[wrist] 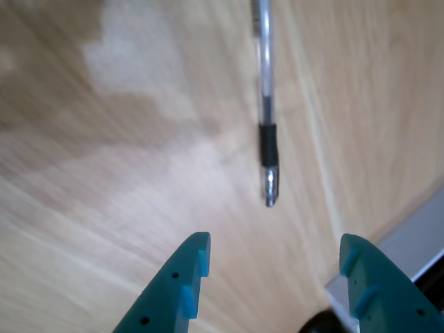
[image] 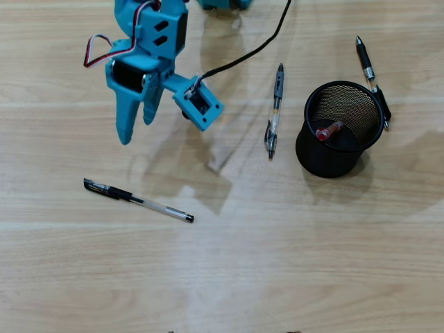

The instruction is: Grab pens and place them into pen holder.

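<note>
A: Why are the fingers (image: 137,130) spread wide with nothing between them?

B: My guess is they're lining up over the pen on the left (image: 137,200), lying flat on the bench (image: 291,263). In the wrist view that pen (wrist: 267,118) sits just ahead of the gap.

A: And the rest?

B: A red pen (image: 329,130) leans inside the holder (image: 341,129) at right. Another pen (image: 275,111) lies just left of the holder; a fourth (image: 368,73) lies on the bench just past its far right rim, lower end visible.

A: Anything unclear?

B: The wrist view is blurred, and the pen's far end is cut off.
</note>
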`<action>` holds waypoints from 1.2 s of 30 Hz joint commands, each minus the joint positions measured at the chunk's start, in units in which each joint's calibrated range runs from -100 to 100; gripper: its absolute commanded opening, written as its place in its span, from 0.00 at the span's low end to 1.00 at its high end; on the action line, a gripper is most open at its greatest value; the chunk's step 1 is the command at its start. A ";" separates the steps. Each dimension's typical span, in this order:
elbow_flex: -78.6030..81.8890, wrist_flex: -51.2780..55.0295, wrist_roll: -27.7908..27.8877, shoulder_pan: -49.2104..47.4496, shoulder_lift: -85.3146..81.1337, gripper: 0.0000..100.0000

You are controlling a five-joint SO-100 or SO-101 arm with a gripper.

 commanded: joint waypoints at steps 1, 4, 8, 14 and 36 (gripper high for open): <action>-11.85 -0.43 2.34 0.64 9.50 0.21; -20.00 0.18 2.55 0.96 18.46 0.21; -31.59 0.26 4.12 0.64 29.45 0.21; -43.09 2.33 4.17 0.80 40.19 0.21; -46.08 19.69 -12.92 3.46 46.70 0.08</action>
